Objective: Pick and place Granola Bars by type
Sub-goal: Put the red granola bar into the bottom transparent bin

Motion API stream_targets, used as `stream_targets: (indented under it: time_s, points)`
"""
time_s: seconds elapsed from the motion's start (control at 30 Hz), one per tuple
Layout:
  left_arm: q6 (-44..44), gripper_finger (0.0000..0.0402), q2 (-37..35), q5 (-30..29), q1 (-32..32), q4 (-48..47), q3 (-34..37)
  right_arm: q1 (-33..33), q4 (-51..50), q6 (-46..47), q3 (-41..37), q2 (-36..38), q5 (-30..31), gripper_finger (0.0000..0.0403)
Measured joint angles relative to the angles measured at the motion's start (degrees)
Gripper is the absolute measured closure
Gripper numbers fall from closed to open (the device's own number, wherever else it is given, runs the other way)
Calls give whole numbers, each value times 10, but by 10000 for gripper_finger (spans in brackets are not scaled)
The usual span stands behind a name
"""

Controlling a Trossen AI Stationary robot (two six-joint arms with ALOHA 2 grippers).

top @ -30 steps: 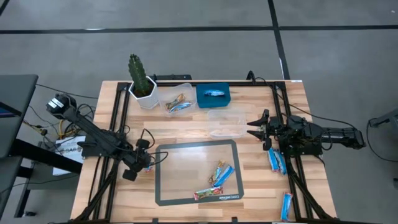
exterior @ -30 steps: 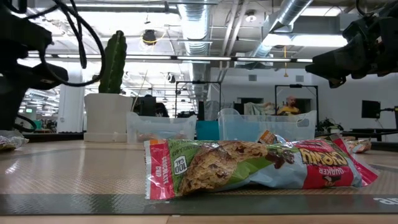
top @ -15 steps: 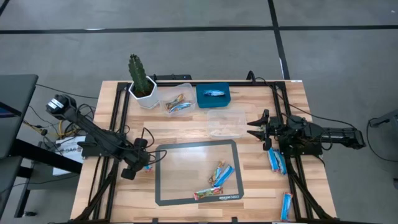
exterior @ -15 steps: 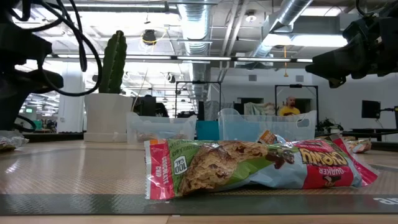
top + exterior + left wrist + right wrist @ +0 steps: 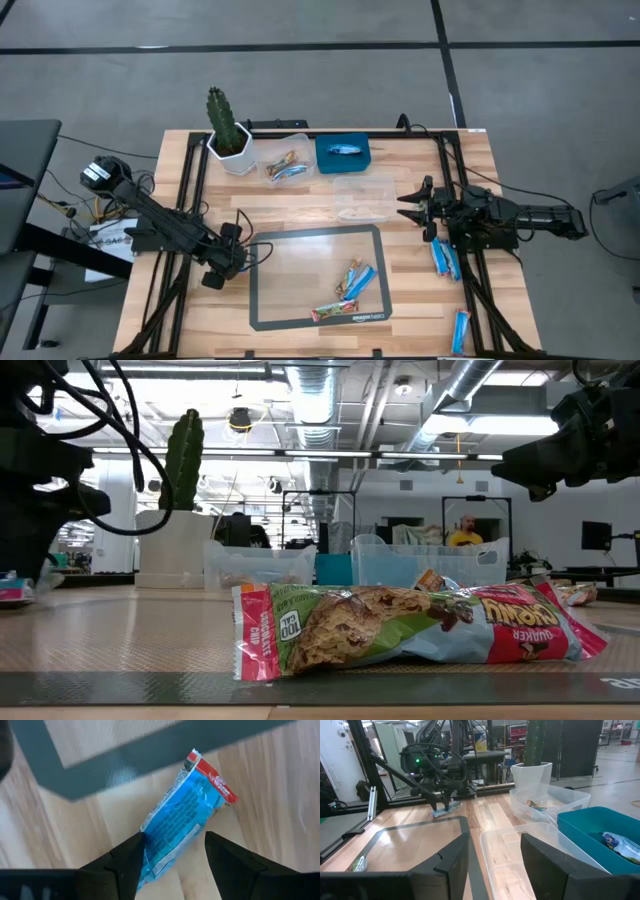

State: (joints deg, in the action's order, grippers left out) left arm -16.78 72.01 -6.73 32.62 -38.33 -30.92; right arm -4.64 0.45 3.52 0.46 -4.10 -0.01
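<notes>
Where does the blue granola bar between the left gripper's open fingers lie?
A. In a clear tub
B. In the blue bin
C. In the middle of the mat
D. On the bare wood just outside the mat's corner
D: the left wrist view shows the blue granola bar on wood beside the mat corner, between the left gripper fingers.

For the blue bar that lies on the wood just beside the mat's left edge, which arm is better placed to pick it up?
Probably the left. The left gripper is open, with a finger on each side of the blue bar beside the mat. The right gripper hangs across the table, near the clear tub.
</notes>
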Motion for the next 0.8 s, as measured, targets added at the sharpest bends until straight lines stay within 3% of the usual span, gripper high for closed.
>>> stream_targets:
  time_s: [0.2,0.6,0.8]
  points:
    - [9,212,22,-17,0,32,0,0,0,0,0,0,0,233]
    - [-39,354,22,-1,0,33,-3,0,0,0,0,0,0,233]
    - [-62,376,16,15,0,32,-28,0,0,0,0,0,0,233]
